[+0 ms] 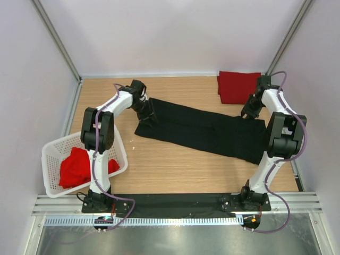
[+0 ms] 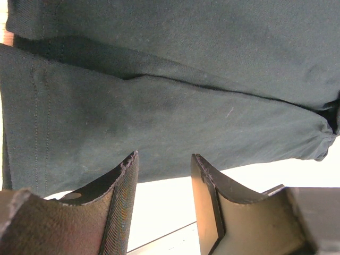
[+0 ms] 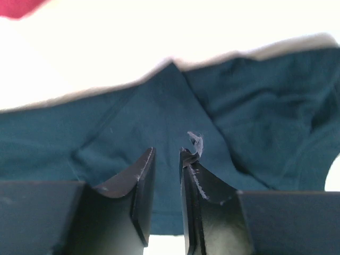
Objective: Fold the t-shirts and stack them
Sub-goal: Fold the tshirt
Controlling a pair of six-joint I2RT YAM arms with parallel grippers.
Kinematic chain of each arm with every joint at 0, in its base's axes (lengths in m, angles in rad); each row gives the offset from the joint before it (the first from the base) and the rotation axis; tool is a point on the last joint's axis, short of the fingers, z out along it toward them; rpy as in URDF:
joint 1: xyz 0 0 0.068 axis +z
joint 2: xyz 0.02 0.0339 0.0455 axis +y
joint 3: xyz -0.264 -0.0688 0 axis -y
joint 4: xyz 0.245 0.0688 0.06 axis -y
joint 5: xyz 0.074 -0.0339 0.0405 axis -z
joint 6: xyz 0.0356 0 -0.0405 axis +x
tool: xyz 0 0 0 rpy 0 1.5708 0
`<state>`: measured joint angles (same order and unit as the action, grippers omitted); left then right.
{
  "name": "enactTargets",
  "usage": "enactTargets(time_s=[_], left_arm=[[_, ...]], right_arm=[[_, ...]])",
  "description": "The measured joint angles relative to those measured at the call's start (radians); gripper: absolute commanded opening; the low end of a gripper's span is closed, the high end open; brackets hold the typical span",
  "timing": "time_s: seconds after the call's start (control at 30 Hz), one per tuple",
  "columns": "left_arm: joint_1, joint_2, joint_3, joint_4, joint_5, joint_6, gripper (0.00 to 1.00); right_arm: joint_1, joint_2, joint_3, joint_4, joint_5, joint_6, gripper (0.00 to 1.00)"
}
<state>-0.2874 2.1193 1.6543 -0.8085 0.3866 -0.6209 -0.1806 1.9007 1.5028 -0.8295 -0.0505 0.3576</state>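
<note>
A black t-shirt [image 1: 204,130] lies spread in a long band across the middle of the table. My left gripper [image 1: 147,116] hovers over its left end. In the left wrist view that gripper [image 2: 162,156] is open, with nothing between its jaws, and the shirt's hem [image 2: 159,106] lies just past the fingertips. My right gripper [image 1: 247,113] is at the shirt's far right corner. In the right wrist view it [image 3: 167,151] stands narrowly open above wrinkled black cloth [image 3: 255,117], holding nothing. A folded red t-shirt [image 1: 239,86] rests at the back right. Another red t-shirt [image 1: 78,166] sits crumpled in the basket.
A white lattice basket [image 1: 53,151] stands at the near left beside the left arm's base. Light walls close in the table on three sides. Bare wood shows in front of the black shirt [image 1: 180,170] and at the back left.
</note>
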Motion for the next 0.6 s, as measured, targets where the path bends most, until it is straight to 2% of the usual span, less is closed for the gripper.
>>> enactTargets(time_s=[0.2, 0.3, 0.6], left_arm=[[0.000, 0.000, 0.000, 0.000, 0.002, 0.000, 0.45], [0.000, 0.000, 0.000, 0.000, 0.003, 0.000, 0.45], [0.000, 0.000, 0.000, 0.000, 0.003, 0.000, 0.45]], right_arm=[[0.005, 0.136, 0.098, 0.034, 0.008, -0.029, 0.33], [0.006, 0.192, 0.124, 0.043, 0.017, -0.045, 0.38], [0.019, 0.261, 0.198, 0.039, 0.049, -0.093, 0.43]])
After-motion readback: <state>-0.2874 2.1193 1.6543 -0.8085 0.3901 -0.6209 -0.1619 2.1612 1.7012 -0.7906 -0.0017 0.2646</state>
